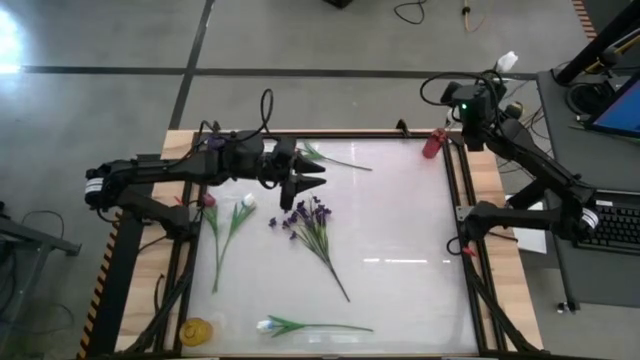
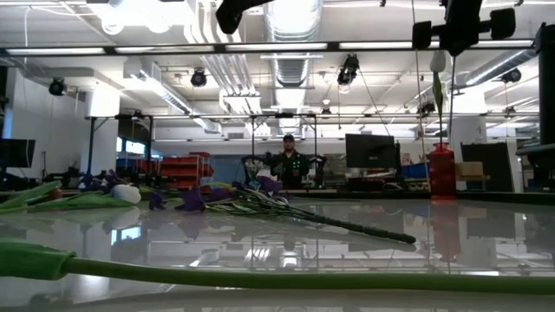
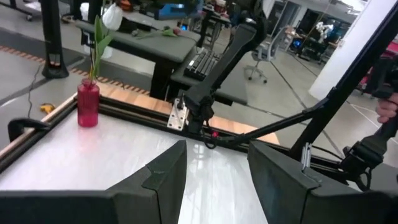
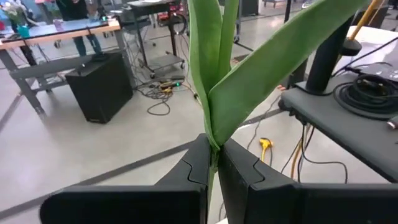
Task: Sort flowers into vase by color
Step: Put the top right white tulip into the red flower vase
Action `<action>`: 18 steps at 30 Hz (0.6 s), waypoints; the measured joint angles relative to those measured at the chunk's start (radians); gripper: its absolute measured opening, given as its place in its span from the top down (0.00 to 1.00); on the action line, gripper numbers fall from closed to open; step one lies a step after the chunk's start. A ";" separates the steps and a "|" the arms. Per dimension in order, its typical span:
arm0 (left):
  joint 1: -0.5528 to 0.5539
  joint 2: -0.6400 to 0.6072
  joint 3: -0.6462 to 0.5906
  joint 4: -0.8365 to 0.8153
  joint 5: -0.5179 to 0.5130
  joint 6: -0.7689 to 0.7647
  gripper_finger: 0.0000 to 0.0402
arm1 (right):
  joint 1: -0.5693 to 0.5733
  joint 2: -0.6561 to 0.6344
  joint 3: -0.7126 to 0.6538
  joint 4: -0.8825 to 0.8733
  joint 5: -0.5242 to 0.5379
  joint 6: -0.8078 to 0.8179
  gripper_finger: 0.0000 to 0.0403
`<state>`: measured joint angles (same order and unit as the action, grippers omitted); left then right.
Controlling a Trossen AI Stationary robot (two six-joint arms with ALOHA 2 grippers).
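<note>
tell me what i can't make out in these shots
- High view: whether the stem sits inside the red vase; the right gripper hangs over it and all is small.
- Right wrist view: the held white tulip's bloom, cut off by the top edge; only its leaves show.
- Low view: the front flower's bloom, cut off at the left edge.
- High view: what the yellow thing is; too small.

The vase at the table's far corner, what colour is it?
Red; the vase shows best in the left wrist view.

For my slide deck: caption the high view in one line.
Right gripper holds a white tulip over the red vase; left gripper, jaws open, hovers above the purple flowers.
</note>
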<state>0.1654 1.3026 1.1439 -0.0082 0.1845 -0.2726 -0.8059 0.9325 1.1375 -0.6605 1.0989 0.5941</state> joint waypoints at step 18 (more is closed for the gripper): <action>0.000 0.000 0.000 -0.010 0.011 -0.006 0.60 | 0.001 -0.031 -0.139 0.126 0.001 0.041 0.97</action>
<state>0.1654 1.3025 1.1439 -0.0181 0.1951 -0.2790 -0.8051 0.9012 0.9987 -0.5350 1.0996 0.6352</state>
